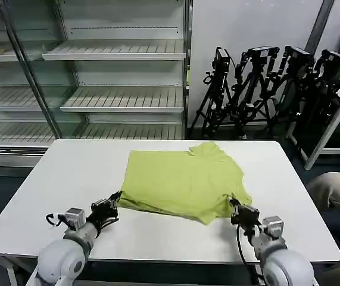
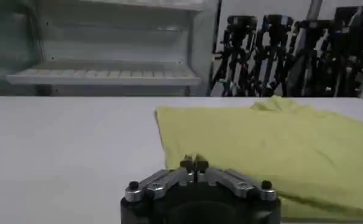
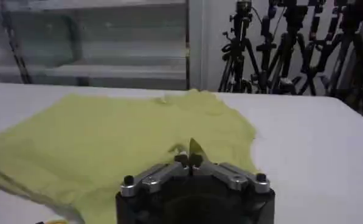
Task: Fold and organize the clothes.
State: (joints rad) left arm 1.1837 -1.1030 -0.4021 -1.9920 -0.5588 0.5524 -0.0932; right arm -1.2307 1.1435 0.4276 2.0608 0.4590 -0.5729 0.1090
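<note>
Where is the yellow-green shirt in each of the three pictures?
Head view: the soft lime short-sleeved collared shirt lies mid-table, between the left gripper and right gripper.
Left wrist view: it spreads just beyond the closed fingertips.
Right wrist view: it spreads beyond the fingertips, which pinch its edge.
Shared landmark: the black camera tripods behind the table.

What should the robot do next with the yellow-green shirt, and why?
Probably lift both near corners and carry them toward the collar for another fold. The left gripper and right gripper each look shut on the near edge of the lime short-sleeved shirt, which lies partly folded on the white table.
</note>
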